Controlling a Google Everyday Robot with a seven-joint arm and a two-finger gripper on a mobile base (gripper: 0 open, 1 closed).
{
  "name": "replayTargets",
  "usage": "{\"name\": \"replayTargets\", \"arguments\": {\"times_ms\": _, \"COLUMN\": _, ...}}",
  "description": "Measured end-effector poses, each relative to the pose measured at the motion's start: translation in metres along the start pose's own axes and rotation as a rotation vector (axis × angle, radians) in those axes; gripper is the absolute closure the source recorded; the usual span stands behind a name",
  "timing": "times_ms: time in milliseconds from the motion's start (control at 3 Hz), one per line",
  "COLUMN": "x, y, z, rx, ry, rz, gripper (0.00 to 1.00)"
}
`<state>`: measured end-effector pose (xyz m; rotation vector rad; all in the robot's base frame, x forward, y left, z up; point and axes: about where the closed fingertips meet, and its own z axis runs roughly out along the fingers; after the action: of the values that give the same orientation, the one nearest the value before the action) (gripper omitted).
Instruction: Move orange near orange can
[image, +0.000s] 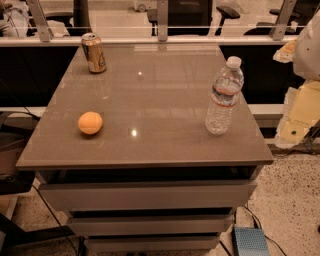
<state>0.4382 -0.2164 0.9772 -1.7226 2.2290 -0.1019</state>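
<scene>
gripper (298, 116) far right; orange (90, 123) apart from can (94, 53)

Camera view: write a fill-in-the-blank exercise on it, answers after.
The orange can stands upright at the table's far ___ corner. The orange lies apart from it, nearer the ___ edge, toward the camera. The clear capped ___ stands on the right. The gripper is beyond the table's ___ edge.
Answers: left; front; water bottle; right.
</scene>
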Motion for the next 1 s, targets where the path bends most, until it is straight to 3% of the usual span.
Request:
{"name": "replayTargets", "arguments": {"times_ms": 333, "x": 0.0, "y": 0.0, "z": 0.0, "rx": 0.0, "ry": 0.0, "rz": 0.0, "gripper": 0.0}}
{"name": "replayTargets", "arguments": {"times_ms": 667, "x": -0.021, "y": -0.012, "z": -0.008, "rx": 0.033, "ry": -0.079, "rz": -0.036, "gripper": 0.0}}
{"name": "replayTargets", "arguments": {"times_ms": 1000, "x": -0.062, "y": -0.029, "z": -0.015, "rx": 0.096, "ry": -0.172, "rz": -0.098, "gripper": 0.0}}
